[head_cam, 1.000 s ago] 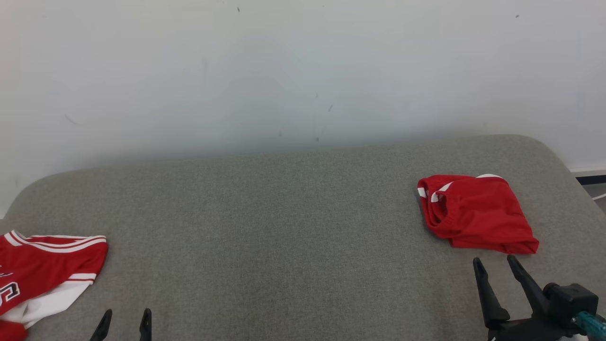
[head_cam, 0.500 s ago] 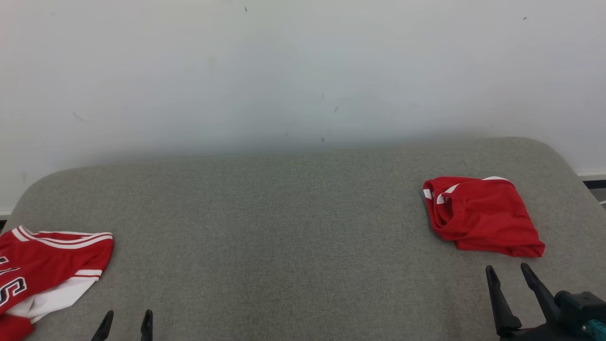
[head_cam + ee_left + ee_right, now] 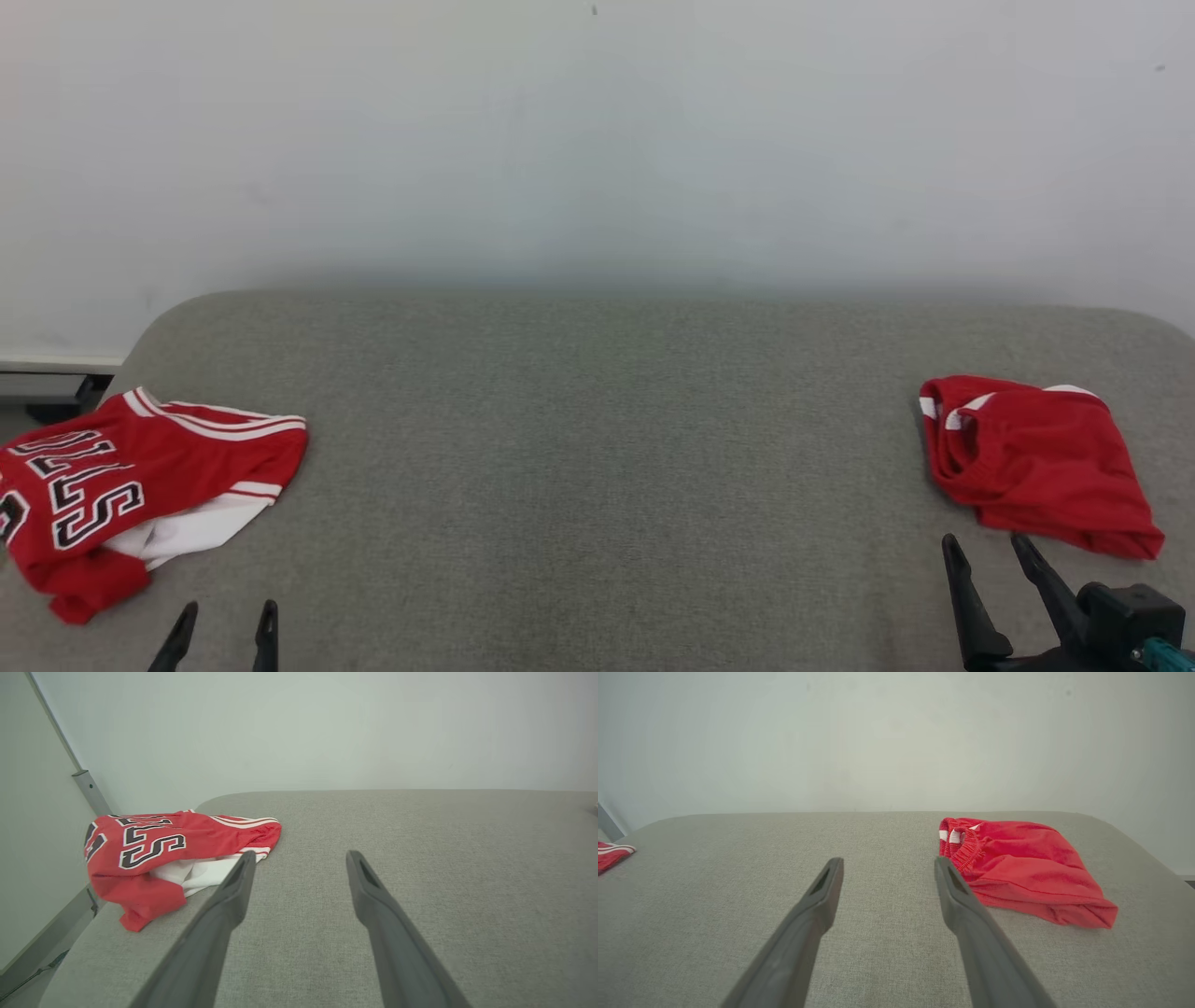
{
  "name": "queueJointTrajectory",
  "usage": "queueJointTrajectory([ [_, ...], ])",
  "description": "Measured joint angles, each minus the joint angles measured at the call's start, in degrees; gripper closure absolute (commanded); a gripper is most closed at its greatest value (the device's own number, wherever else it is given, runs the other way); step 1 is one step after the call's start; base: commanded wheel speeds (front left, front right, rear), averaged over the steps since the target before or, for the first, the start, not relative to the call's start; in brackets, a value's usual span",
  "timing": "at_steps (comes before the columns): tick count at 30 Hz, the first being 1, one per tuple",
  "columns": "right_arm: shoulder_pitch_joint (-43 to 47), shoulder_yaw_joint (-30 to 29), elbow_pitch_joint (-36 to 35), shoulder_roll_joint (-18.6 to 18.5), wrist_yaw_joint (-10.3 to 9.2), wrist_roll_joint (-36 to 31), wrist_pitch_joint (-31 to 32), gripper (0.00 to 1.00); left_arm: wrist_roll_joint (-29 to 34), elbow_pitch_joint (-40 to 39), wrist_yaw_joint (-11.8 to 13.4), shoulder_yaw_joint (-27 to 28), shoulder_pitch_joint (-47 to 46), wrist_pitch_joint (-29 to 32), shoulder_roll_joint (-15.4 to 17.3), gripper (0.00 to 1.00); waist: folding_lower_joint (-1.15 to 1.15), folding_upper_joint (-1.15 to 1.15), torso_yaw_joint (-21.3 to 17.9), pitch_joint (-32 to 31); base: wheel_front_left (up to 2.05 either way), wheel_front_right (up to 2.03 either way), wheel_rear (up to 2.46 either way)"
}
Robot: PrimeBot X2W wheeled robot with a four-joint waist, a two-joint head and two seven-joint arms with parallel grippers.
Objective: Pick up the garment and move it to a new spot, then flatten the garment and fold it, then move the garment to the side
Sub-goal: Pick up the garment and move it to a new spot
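The crumpled red jersey [image 3: 140,485] lay at the left end of the grey cushion [image 3: 597,448], just ahead and left of my left gripper [image 3: 231,607], slanting near-left to far-right. I judged that arm the nearer. Both it and the right gripper [image 3: 982,539], near the folded red shorts [image 3: 1036,462], stood open and empty.

- A crumpled red jersey [image 3: 140,485] with white-striped trim and black, white-edged lettering lies in a loose heap at the left end of the grey padded surface [image 3: 597,448].
- A pair of red fabric shorts [image 3: 1046,467] lies folded compactly at the right end, its gathered elastic waistband turned toward the middle.
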Motion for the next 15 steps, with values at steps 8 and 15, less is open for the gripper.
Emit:
queueJointTrajectory([
  [8, -0.27, 1.25, 0.1, 0.97, 0.0, -0.02, 1.1, 0.0, 0.31, -0.4, 0.48, 3.04, 0.29, 1.11, 0.33, 0.0, 0.0, 0.0, 5.98, -0.35, 0.0, 0.0, 0.0],
  [15, -1.74, 2.67, 0.88, 1.47, 0.08, -0.02, 2.65, 0.0, 0.75, -1.04, 0.93, 5.06, 1.03, 1.93, 0.34, 0.0, 0.0, 0.0, 11.71, -0.78, 0.0, 0.0, 0.0],
])
